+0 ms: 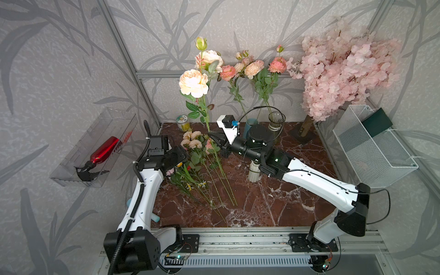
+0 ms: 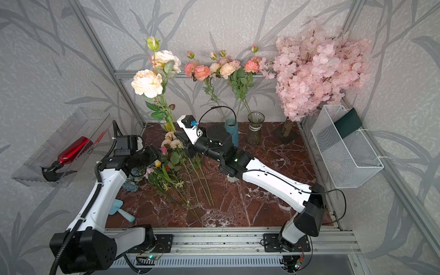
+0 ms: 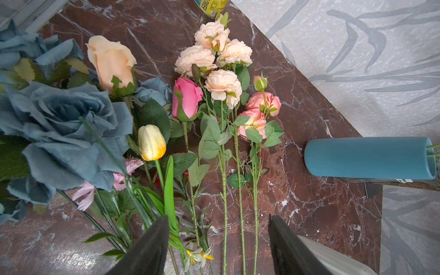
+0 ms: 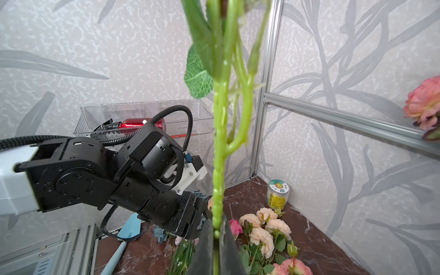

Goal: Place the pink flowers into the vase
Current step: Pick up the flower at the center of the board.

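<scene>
While right fingers [image 4: 203, 250] clamp 1 spray [image 1: 193, 83] low on stiff-looking stem [image 4: 218, 152], likely top-heavy, left fingers [image 3: 147, 247] hang open; vase [image 1: 276, 120] at 2 o'clock.

— What place is this?
— A robot test cell dressed as a florist's corner: grey leaf-patterned wall panels [image 1: 71, 59] in silver aluminium framing [image 1: 162, 74] around the red-brown marble-patterned tabletop [image 1: 285, 202].
— Why a lab?
— Those exposed circuit boards [image 1: 175, 257] on the slotted metal rail [image 1: 238, 239] along the tabletop's front edge.
</scene>
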`<state>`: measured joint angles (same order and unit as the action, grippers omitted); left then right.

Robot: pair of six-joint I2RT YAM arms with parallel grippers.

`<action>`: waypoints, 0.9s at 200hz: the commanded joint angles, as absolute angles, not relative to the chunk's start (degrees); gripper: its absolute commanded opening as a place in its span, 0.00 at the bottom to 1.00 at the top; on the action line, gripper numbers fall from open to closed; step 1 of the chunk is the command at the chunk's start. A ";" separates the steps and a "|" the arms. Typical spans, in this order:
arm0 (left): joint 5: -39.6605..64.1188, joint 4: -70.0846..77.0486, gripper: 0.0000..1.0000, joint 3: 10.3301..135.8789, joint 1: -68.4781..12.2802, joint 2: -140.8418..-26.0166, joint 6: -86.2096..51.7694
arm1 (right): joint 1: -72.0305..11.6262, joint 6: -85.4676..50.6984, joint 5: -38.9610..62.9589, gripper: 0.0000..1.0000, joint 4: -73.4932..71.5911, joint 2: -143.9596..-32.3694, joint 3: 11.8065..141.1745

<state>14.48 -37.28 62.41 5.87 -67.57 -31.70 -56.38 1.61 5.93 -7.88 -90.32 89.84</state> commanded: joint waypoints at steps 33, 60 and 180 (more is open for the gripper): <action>18.30 -36.09 0.67 61.64 7.45 -67.34 -31.23 | -57.47 9.05 -2.77 0.00 -13.46 -86.42 90.57; 20.75 -34.17 0.67 60.95 7.60 -66.46 -31.53 | -57.39 12.64 -7.34 0.00 -14.15 -86.02 91.22; 21.35 -35.10 0.67 61.26 7.68 -67.50 -31.05 | -48.87 16.29 -13.25 0.00 -15.24 -87.36 97.94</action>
